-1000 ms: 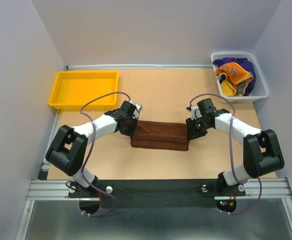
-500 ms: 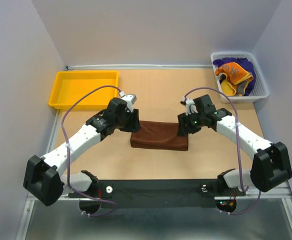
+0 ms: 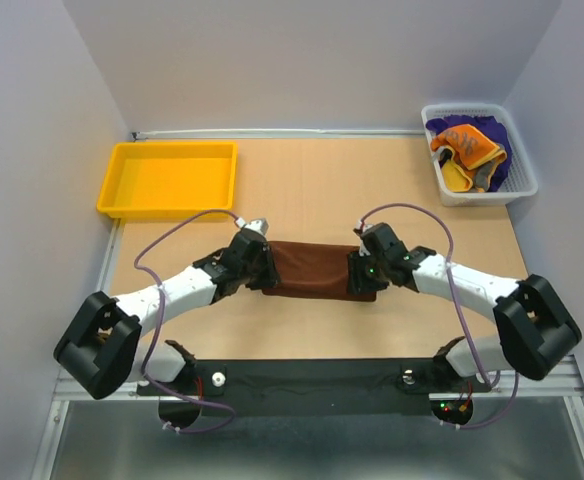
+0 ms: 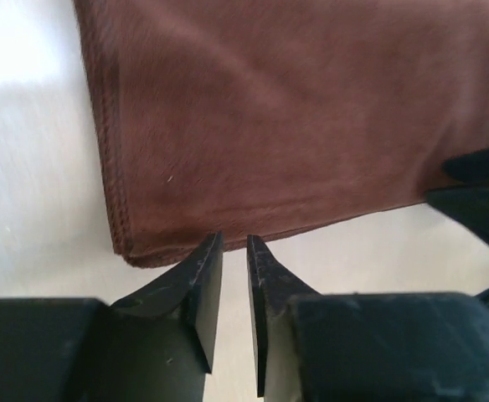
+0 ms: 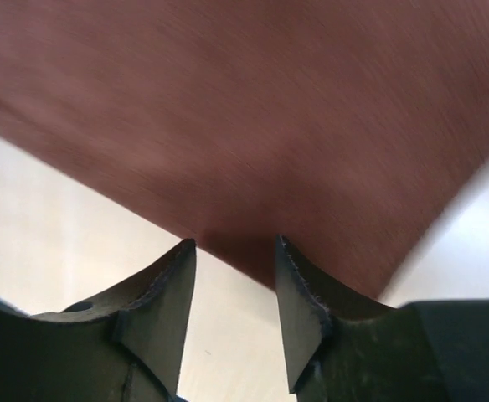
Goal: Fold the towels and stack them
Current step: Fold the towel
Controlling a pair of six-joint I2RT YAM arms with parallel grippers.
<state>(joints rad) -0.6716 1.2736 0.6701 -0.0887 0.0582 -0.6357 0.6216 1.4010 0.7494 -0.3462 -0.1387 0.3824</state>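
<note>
1. Brown towel [image 3: 312, 268]: one piece, plain dark brown, is laid flat on the tabletop [image 3: 322, 190] as a long band. It is placed near the front middle, between the two grippers. A stitched hem is seen along one short side in the left wrist view.
2. Left gripper [image 4: 231, 244]: it is lowered at the left end of the brown towel. The jaws are parted by a narrow slit only, and the tips are set against the cloth's near edge, close to a corner. Nothing is seen clamped between them.
3. Right gripper [image 5: 233, 244]: it is lowered at the right end of the same towel. The jaws are held moderately apart, with the cloth's edge lying just at the gap between the tips. No cloth is seen pinched.
4. Purple towel [image 3: 494, 135] and orange towel [image 3: 462, 148], the latter yellow-bordered: both are heaped, unfolded, in the white mesh basket [image 3: 477, 107] at the far right corner, well apart from the brown towel.
5. Yellow tray [image 3: 167, 148]: it is set at the far left of the tabletop, well apart from the brown towel.
</note>
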